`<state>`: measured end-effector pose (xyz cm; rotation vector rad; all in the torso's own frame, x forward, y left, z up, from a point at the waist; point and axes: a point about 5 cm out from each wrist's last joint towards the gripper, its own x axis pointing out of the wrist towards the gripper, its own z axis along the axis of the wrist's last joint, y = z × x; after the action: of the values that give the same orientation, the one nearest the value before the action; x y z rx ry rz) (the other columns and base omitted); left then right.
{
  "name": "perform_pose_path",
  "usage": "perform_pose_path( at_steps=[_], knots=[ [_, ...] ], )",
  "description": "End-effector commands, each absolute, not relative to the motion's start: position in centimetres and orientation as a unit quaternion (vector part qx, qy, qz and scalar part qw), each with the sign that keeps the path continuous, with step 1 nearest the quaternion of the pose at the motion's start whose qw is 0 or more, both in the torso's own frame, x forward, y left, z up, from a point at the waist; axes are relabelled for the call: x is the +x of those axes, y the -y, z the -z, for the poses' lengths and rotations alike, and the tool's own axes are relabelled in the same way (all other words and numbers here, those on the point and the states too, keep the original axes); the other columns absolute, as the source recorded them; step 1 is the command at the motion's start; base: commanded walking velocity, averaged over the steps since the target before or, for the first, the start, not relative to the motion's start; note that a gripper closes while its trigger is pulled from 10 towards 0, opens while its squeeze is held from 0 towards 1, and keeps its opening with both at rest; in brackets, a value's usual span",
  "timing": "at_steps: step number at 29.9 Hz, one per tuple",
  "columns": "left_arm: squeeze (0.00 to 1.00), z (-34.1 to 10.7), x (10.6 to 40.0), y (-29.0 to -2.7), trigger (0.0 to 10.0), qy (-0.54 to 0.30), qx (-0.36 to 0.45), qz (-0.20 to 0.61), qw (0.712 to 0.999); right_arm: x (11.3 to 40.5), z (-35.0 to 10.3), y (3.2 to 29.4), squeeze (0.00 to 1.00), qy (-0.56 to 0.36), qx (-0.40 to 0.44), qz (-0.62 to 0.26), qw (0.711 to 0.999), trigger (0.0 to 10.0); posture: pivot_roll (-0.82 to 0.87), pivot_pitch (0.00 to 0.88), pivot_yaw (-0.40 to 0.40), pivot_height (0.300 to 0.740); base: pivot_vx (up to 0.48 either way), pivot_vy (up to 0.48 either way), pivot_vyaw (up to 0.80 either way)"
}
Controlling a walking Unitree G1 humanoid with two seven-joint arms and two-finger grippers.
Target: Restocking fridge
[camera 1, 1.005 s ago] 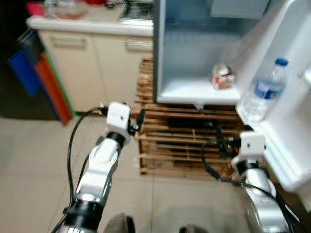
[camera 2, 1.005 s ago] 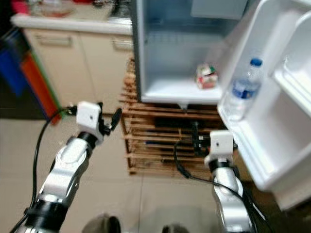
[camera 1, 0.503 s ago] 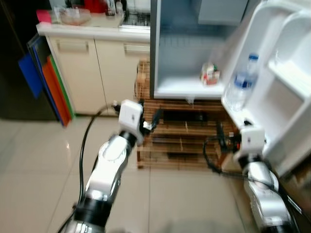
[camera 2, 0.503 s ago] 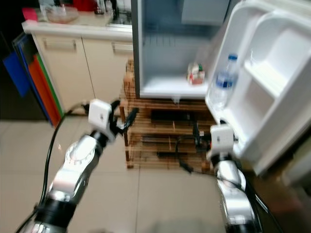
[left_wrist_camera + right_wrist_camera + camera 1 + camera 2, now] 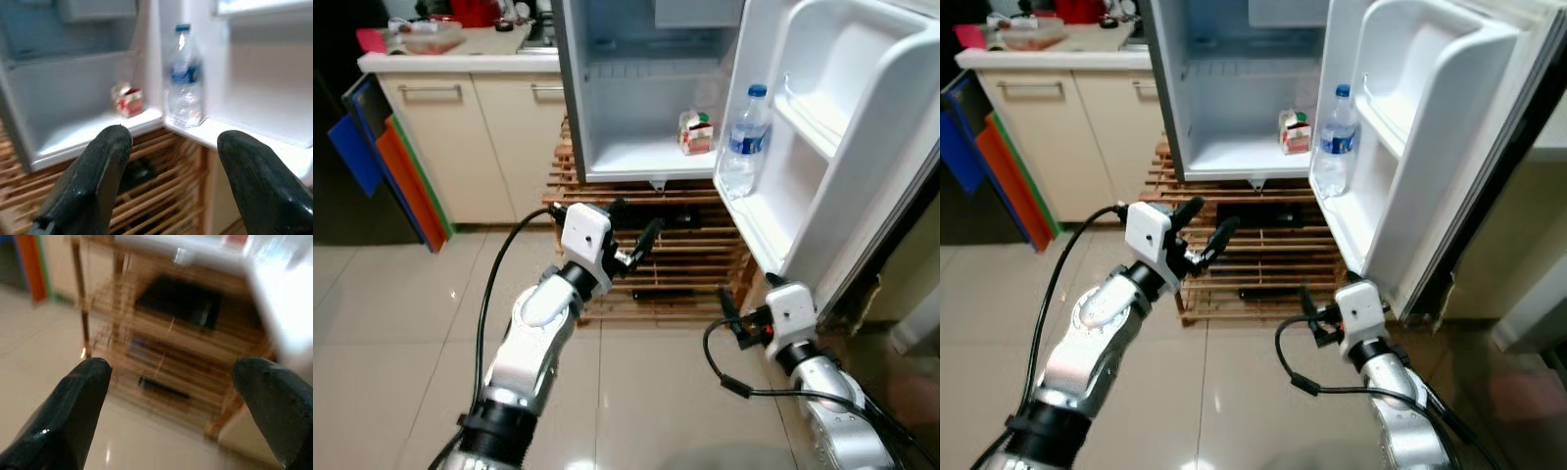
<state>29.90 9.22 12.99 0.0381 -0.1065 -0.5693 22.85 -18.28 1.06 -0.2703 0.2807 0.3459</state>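
Observation:
The small fridge (image 5: 626, 157) stands open on a wooden slatted stand (image 5: 675, 255). A small red and white carton (image 5: 696, 132) sits on its shelf. A clear water bottle (image 5: 741, 147) with a blue cap and label stands in the lower shelf of the open door (image 5: 842, 147). My left gripper (image 5: 636, 220) is raised in front of the stand, below the fridge, open and empty. In its wrist view the carton (image 5: 128, 99) and bottle (image 5: 186, 78) lie ahead between the fingers (image 5: 93, 181). My right gripper (image 5: 732, 318) hangs low by the door's bottom corner, open and empty.
Cream kitchen cabinets (image 5: 460, 127) with a cluttered counter stand left of the fridge. Blue and orange boards (image 5: 391, 166) lean against them. A black object (image 5: 680, 220) lies inside the stand. Beige floor tiles (image 5: 391, 343) spread before me. Right of the door is a dark gap.
The camera has swung, so the fridge sits further left and the whole door shows. My left gripper now stands before the stand's middle instead of its left edge. Both stay open.

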Motion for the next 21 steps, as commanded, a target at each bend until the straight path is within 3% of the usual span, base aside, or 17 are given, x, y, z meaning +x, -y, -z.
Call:
perform_pose_path(
  at_steps=[1, 5, 8, 9, 13, 17, 21],
  knots=[
    [0.0, -13.4, 30.4, -9.2, 10.0, 0.054, 0.024, 0.278, 0.959, 21.9, 1.4, 20.7, 0.0, -0.227, -0.177, -0.144, 0.947, 10.0, -0.07, 0.0, 0.049, 0.74, 0.0, 0.0, 0.0],
    [0.0, -13.1, 30.7, -9.5, 10.0, 0.046, 0.037, 0.278, 0.959, 20.6, 3.6, 23.2, 0.0, -0.332, -0.252, -0.111, 0.902, 10.0, -0.07, 0.0, 0.054, 0.74, 0.0, 0.0, 0.0],
    [0.0, -9.3, 30.8, -10.0, 10.0, -0.04, 0.115, 0.296, 0.947, 21.4, 2.3, 27.4, 0.0, -0.332, -0.369, 0.027, 0.868, 10.0, -0.06, 0.0, 0.055, 0.74, 0.0, 0.0, 0.0],
    [0.0, -9.3, 30.8, -10.0, 10.0, -0.04, 0.115, 0.296, 0.947, 21.4, 2.3, 27.4, 0.0, -0.332, -0.369, 0.027, 0.868, 10.0, -0.06, 0.0, 0.055, 0.74, 0.0, 0.0, 0.0],
    [0.0, -1.9, 29.4, -12.3, 10.0, -0.215, 0.255, 0.293, 0.896, 22.7, 0.9, 29.3, 0.0, -0.299, -0.441, 0.089, 0.842, 10.0, -0.05, 0.0, 0.05, 0.74, 0.0, 0.0, 0.0],
    [0.0, 4.1, 25.1, -15.4, 10.0, -0.392, 0.281, 0.252, 0.839, 24.1, -1.9, 31.2, 0.0, -0.228, -0.484, 0.173, 0.827, 10.0, -0.06, 0.0, 0.058, 0.74, 0.0, 0.0, 0.0],
    [0.0, 4.9, 24.1, -15.5, 10.0, -0.407, 0.298, 0.263, 0.822, 25.3, -4.2, 31.3, 0.0, -0.169, -0.513, 0.193, 0.819, 10.0, -0.07, 0.0, 0.065, 0.74, 0.0, 0.0, 0.0]
  ],
)
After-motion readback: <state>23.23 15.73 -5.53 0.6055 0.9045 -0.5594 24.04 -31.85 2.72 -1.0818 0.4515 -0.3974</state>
